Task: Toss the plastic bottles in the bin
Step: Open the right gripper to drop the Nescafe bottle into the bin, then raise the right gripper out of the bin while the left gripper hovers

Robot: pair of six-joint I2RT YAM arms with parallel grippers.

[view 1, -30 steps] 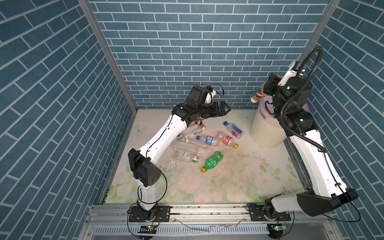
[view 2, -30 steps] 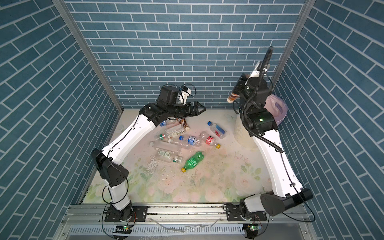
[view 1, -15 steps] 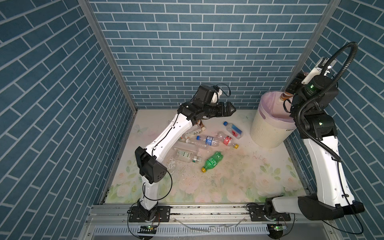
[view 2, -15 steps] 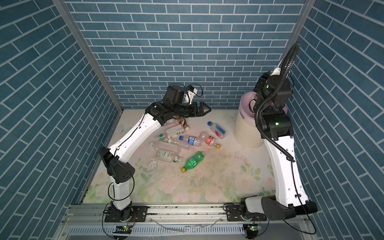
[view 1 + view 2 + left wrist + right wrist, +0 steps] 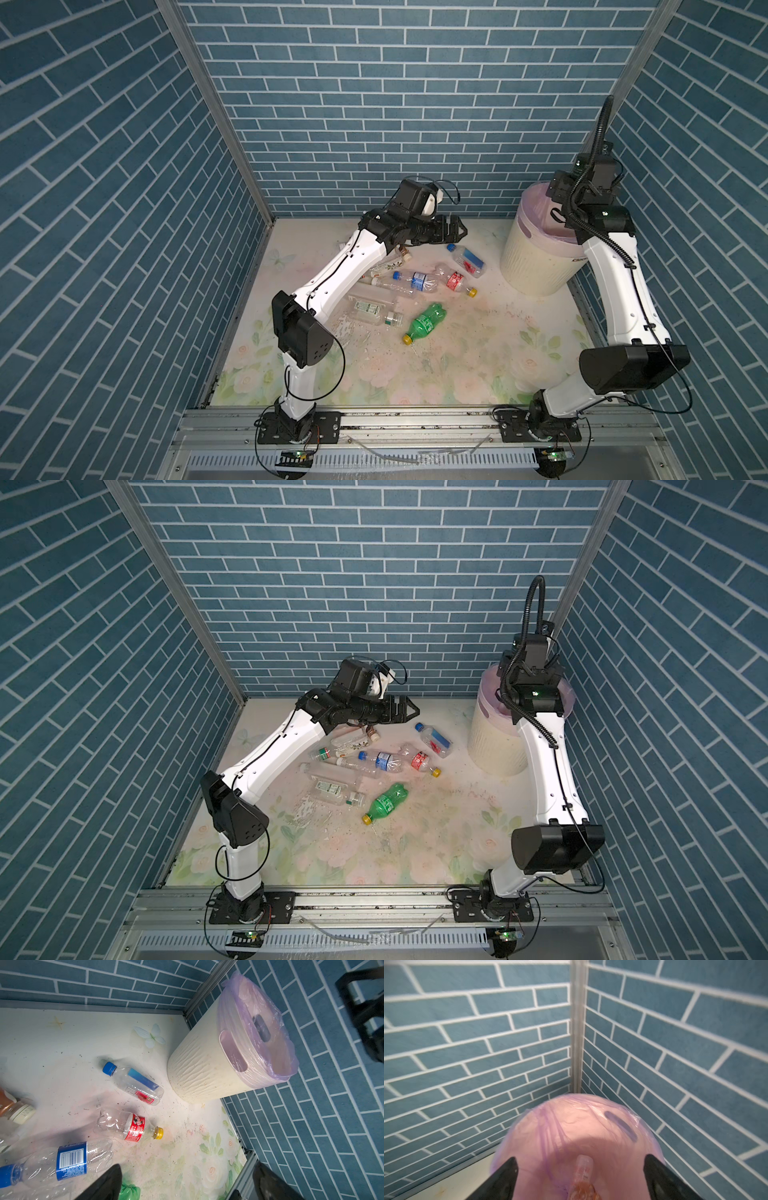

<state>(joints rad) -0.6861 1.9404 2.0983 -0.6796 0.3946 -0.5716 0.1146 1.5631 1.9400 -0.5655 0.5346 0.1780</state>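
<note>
The cream ribbed bin (image 5: 536,257) with its lilac liner (image 5: 571,1126) stands in the back right corner. My right gripper (image 5: 579,1158) hangs open over its mouth. A pale bottle with a brown end (image 5: 582,1176) is loose between the spread jaws, inside the liner. Several plastic bottles lie mid-floor: a green one (image 5: 426,323), a blue-labelled clear one (image 5: 415,280), a red-labelled one (image 5: 455,281) and a blue-capped one (image 5: 467,259) nearest the bin. Above the far edge of that pile my left gripper (image 5: 457,230) is open and holds nothing.
Blue brick walls close in the floral floor (image 5: 478,353) on three sides. A metal rail (image 5: 415,419) with both arm bases runs along the front. More clear bottles (image 5: 374,311) lie under the left forearm. The bin (image 5: 203,1068) sits tight against the right wall.
My right arm swung from left of the bin to over its mouth, and its jaws opened, letting go of the brown bottle. The left gripper sank slightly, still open.
</note>
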